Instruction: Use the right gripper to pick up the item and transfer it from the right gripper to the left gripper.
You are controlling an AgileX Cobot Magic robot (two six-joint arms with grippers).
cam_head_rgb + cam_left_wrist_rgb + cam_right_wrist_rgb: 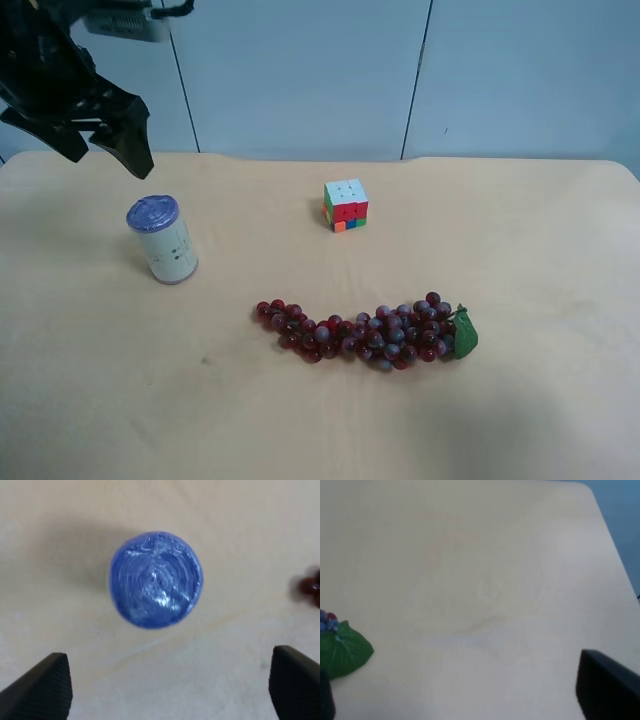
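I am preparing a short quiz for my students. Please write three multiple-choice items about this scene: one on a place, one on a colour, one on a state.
1. What lies nearest the table's front edge in the exterior high view?
A. the multicoloured puzzle cube
B. the bunch of red-purple grapes
C. the cream-white cylindrical can

2. What colour is the can's shiny lid?
A. green
B. orange
C. purple-blue

3. How is the can?
A. standing free on the table
B. lying on its side
C. held in an end effector

Answers: 1 B, the grapes sit lowest in the picture. 2 C, the left wrist view shows it. 3 A, the left end effector hangs open above it.
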